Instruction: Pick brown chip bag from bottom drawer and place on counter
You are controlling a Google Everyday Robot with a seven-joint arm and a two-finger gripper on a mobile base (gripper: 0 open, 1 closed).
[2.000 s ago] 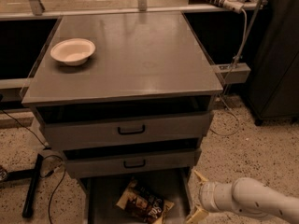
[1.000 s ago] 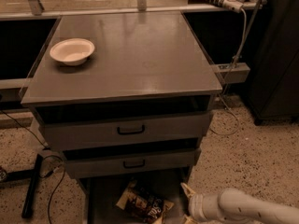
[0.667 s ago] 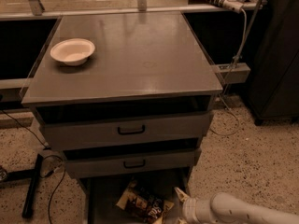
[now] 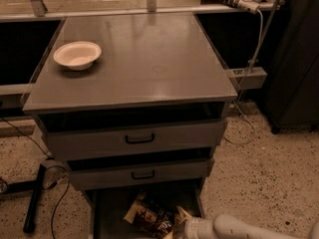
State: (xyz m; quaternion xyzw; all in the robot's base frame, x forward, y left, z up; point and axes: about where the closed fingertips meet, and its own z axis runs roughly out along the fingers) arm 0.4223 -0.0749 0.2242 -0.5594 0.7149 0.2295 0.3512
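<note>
Gripper (image 4: 179, 222) has slid left, low in view, up to the right edge of the bag (image 4: 148, 215), which lies in the open bottom drawer (image 4: 108, 210), not yet on the counter (image 4: 149, 59); the fingers are open, grasp looks imminent.

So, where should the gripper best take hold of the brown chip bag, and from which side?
Probably the edge on the view's right, coming from above on that side. The brown chip bag lies flat and slanted on the bottom drawer floor, so only an edge offers something to pinch, and the gripper sits just beside that one.
</note>
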